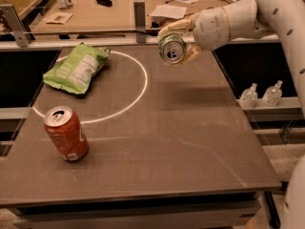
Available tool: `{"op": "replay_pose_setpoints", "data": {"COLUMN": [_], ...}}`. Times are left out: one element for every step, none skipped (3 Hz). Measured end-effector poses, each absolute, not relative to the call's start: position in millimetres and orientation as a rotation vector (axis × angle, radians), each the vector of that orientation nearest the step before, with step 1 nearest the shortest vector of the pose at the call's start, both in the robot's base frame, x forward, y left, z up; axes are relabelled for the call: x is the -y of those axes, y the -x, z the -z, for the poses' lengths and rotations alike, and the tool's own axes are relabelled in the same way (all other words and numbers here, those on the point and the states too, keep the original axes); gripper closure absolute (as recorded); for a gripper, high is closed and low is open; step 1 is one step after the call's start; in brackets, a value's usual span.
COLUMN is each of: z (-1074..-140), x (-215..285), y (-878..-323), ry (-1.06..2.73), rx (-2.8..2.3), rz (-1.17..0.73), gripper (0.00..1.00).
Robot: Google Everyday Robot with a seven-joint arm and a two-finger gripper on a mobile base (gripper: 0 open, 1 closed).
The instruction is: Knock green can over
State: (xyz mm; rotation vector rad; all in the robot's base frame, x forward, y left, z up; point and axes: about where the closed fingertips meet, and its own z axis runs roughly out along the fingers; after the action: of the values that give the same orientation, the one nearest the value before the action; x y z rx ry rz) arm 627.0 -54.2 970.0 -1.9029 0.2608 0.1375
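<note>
The green can (pixel 171 48) is held in the air above the far middle of the dark table (pixel 190 142), lying sideways with its silver top and pull tab facing the camera. My gripper (pixel 178 43) is shut on it, one finger above and one below, with the white arm reaching in from the upper right. The can touches nothing else.
An orange-red soda can (pixel 66 133) stands upright at the front left. A flat green chip bag (pixel 76 68) lies at the far left on a white circle line. Two small clear bottles (pixel 260 95) stand on a ledge to the right. A cluttered desk lies behind the table.
</note>
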Motion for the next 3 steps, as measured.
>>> {"op": "replay_pose_setpoints", "data": {"z": [-947.5,-930.4,-921.2], "x": [58.9,72.2,88.5], "y": [-607.7,-592.5,-580.0], "ry": [2.078,2.216,2.283], "rx": [-0.259,-0.331,-0.443], "rz": [-0.247,-0.288,-0.236], "gripper": [1.0,1.0,1.0]}}
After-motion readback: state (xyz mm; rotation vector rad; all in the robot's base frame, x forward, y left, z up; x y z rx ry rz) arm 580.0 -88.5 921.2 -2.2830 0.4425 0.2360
